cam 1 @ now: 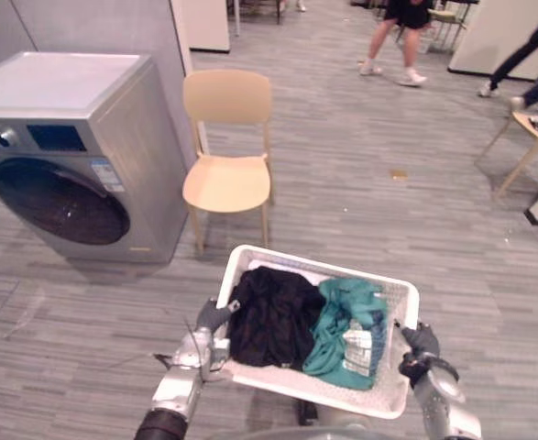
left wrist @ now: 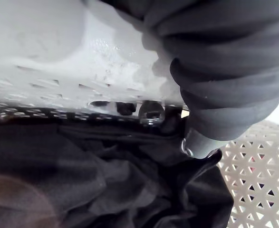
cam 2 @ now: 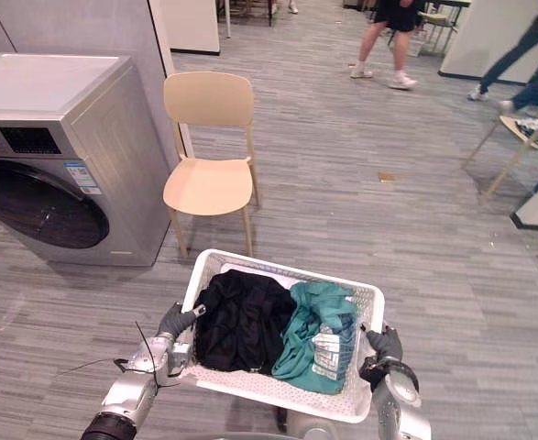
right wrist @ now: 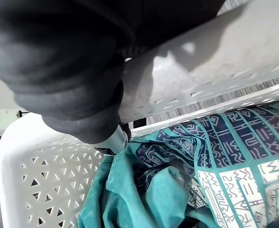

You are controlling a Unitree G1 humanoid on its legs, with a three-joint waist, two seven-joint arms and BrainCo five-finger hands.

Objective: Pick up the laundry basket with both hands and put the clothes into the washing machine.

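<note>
Tipping the basket [cam 1: 388, 394] could spill the black and teal clothes [cam 1: 273, 316], since the washer [cam 1: 76, 156] at ten o'clock looks shut and both hands are busy; the chair [cam 1: 227, 174] at twelve could snag it too. The left hand [cam 1: 210, 321] and right hand [cam 1: 420, 346] each curl their fingers closed round a side rim, holding the basket up at six o'clock.
</note>
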